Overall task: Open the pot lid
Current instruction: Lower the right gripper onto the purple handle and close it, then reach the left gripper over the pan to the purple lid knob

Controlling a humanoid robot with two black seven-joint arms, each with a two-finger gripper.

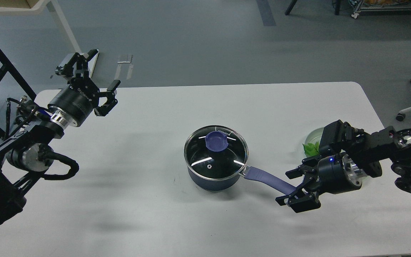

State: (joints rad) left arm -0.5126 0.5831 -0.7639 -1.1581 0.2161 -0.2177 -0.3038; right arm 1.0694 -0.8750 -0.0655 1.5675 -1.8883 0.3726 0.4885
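A dark blue pot (212, 176) stands at the middle of the white table (155, 117). Its glass lid (215, 154) with a blue knob (217, 141) sits closed on it. The pot's purple handle (266, 177) points right and toward me. My right gripper (292, 189) is open, its fingers straddling the far end of the handle, which it hides. My left gripper (96, 79) is open and empty, held above the table's far left corner, well away from the pot.
A pale green plate (313, 136) with a carrot's green leaves (311, 149) lies at the right, mostly hidden behind my right arm. A table leg and a black frame stand off the table's far left.
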